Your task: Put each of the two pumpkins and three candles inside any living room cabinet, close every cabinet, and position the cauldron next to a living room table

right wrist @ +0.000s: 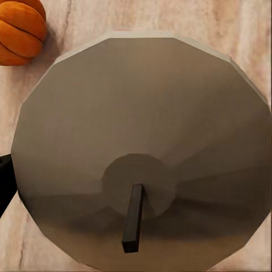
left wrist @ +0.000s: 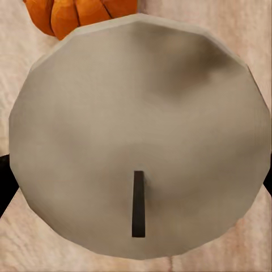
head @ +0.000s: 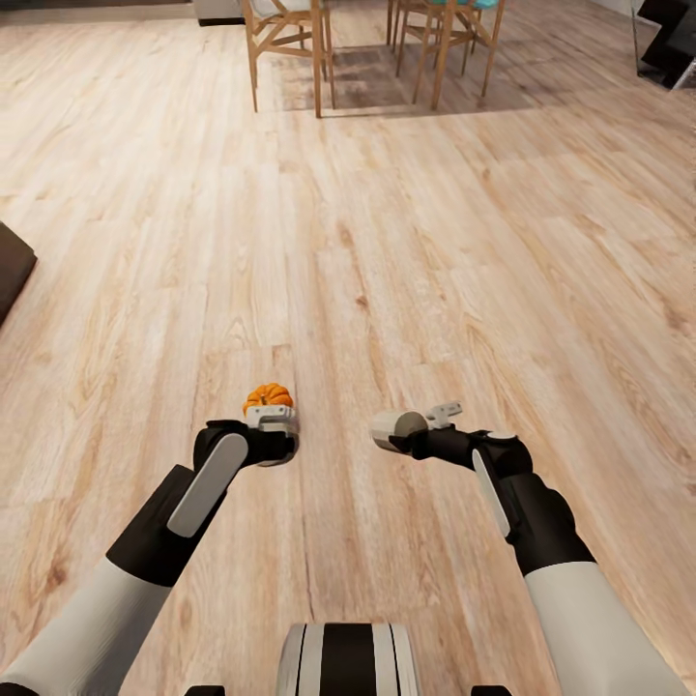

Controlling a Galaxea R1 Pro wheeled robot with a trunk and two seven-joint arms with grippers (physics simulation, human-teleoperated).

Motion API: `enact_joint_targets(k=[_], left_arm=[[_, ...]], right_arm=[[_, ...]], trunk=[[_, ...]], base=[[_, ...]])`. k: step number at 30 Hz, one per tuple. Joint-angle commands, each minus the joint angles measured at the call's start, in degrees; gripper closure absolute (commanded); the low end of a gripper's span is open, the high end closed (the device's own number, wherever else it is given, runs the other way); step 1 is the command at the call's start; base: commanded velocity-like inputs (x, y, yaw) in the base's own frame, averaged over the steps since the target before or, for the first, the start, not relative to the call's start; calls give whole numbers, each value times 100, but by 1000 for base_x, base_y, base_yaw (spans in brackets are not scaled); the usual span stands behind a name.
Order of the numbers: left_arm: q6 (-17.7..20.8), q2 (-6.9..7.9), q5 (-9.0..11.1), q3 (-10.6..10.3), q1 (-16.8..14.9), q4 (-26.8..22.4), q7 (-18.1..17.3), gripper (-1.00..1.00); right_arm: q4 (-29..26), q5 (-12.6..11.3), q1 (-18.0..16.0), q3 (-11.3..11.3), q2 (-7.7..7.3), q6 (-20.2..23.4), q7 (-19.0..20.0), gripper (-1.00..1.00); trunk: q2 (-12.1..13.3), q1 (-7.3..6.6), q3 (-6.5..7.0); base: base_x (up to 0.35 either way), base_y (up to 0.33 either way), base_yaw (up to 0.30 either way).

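Observation:
My left gripper (head: 274,423) hangs low over the wood floor. In the left wrist view a pale grey candle (left wrist: 136,130) with a short black wick sits between the dark fingers (left wrist: 4,181). An orange ribbed pumpkin (head: 268,394) shows just beyond that gripper; I cannot tell whether it rests on the floor. It peeks out behind the candle as an orange pumpkin (left wrist: 73,14). My right gripper (head: 401,432) is shut on a second pale candle (head: 396,430), seen end-on as the wicked candle (right wrist: 141,147), with the pumpkin (right wrist: 20,31) off to one side.
Wooden dining chairs (head: 290,43) (head: 445,39) stand far ahead on the plank floor. A dark furniture corner (head: 10,266) juts in at the left edge, and a dark object (head: 672,39) sits at the far right. My base (head: 348,659) shows at the bottom.

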Motion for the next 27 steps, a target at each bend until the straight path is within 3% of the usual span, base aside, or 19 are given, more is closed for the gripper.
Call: enact_joint_targets(k=[1, 6, 11, 27], left_arm=[[0, -1, 4, 1, 0, 17, -2, 100], [0, 4, 3, 62, 0, 64, -2, 100], [7, 61, 11, 497, 0, 238, -2, 100], [34, 20, 20, 549, 0, 528, -2, 100]], right_arm=[[9, -15, 0, 1, 2, 11, -62, 100], [36, -2, 0, 1, 8, 16, -384, 100], [236, -9, 0, -3, 12, 19, -478, 100], [726, -2, 0, 0, 12, 15, -702, 100]], trunk=[[2, -2, 23], [8, -15, 134], [15, -28, 244], [36, -69, 599]], base=[[0, 0, 0], [0, 0, 0], [0, 0, 0], [0, 0, 0]])
